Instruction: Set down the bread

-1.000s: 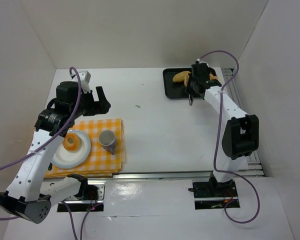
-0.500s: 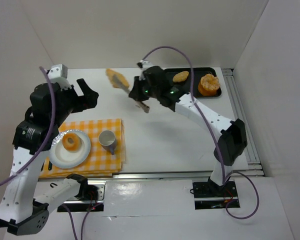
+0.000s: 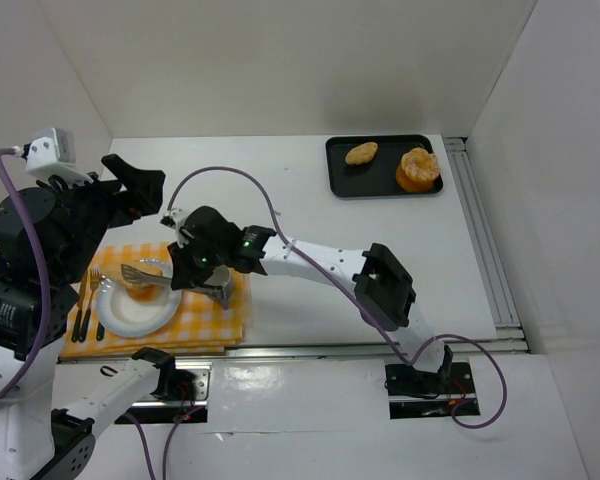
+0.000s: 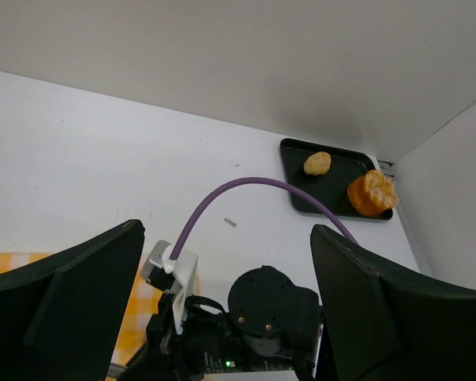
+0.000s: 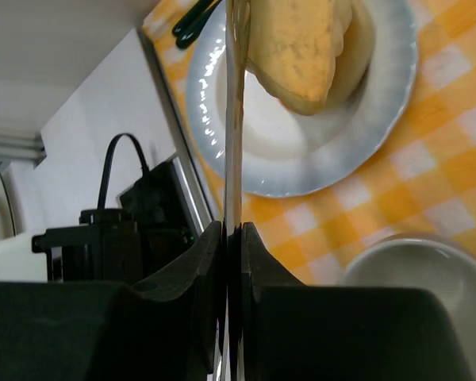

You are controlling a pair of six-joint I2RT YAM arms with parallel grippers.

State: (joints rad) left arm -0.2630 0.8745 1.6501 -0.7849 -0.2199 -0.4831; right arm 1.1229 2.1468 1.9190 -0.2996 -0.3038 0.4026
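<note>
Nearest me, the checked cloth [image 3: 230,320] lies at the near left of the table. On it sit the plate [image 3: 130,315], some cutlery [image 3: 84,305] just left of the plate, and a cup [image 3: 220,292] just right of it.

The right gripper [image 3: 187,268] is stretched across from the right side and sits over the cup's left edge. Its jaws are pressed together on a thin metal tool, tongs [image 3: 140,272] by the look of it, which reaches left over the plate.

The bread [image 3: 140,290] is at the tongs' tip, so it lies left of the jaws, over the far left edge of the plate. Its long axis runs roughly along the tool. I judge the release depends on height: from above I cannot tell whether the bread rests on the plate or hangs just over it.

The right wrist view shows what the overhead hides. The tongs [image 5: 234,119] appear edge-on, pinched between the 2 fingers, with the bread [image 5: 297,48] beyond them against the plate's white face. Contact is unclear there too.

The left gripper [image 4: 226,238] is just beyond the cloth's far left, jaws spread wide and holding nothing. It is well away from the plate, and the right arm carries the load. Its camera shows only the right arm's wrist below, part of the cloth and the far tray [image 4: 337,186], not the plate.

At the far right, that tray holds 2 more pieces.
</note>
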